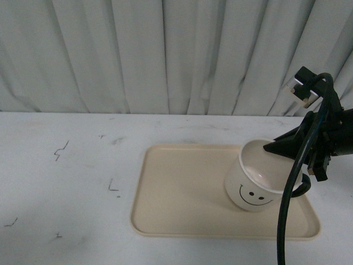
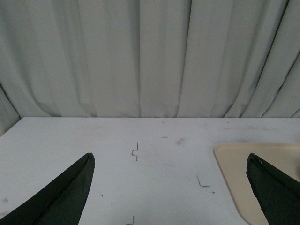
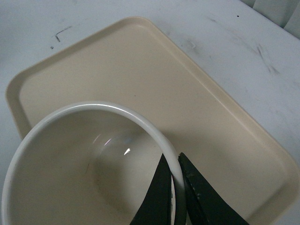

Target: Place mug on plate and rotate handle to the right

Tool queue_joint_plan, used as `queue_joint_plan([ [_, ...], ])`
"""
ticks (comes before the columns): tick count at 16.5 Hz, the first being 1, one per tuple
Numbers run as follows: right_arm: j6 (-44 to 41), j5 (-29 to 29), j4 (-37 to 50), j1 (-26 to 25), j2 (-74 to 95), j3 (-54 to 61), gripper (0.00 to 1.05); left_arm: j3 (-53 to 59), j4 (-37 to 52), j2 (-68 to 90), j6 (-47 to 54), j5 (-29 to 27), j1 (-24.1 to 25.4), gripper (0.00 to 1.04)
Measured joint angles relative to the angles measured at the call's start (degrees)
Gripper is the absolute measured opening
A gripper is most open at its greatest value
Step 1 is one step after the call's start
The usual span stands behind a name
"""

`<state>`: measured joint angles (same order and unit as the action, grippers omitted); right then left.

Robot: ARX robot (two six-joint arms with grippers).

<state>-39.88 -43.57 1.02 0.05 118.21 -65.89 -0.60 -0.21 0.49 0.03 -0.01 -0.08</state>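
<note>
The cream mug (image 1: 255, 179) with a black smiley face sits tilted over the right part of the beige plate (image 1: 182, 187). Its smiley faces the front. The black handle (image 1: 300, 186) shows at the mug's right, partly behind a cable. My right gripper (image 1: 284, 148) is shut on the mug's rim, one finger inside and one outside; the right wrist view shows the same grip (image 3: 174, 173) on the mug (image 3: 84, 154) above the plate (image 3: 140, 70). My left gripper (image 2: 171, 161) is open and empty over the table, left of the plate's corner (image 2: 234, 164).
The white table (image 1: 66, 176) bears small black marks. A pale curtain (image 1: 165, 55) hangs along the far edge. A black cable (image 1: 287, 215) runs down in front of the plate's right end.
</note>
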Motion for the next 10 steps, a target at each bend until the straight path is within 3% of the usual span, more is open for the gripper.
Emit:
queue_joint_plan([
  [3, 0.2, 0.1, -3.8, 0.3, 0.7, -1.9, 0.04, 0.0, 0.0, 0.0, 0.0, 0.0, 0.0, 0.98],
  [10, 4.5, -2.3, 2.1, 1.1, -0.7, -3.4, 0.76, 0.0, 0.0, 0.0, 0.0, 0.0, 0.0, 0.98],
])
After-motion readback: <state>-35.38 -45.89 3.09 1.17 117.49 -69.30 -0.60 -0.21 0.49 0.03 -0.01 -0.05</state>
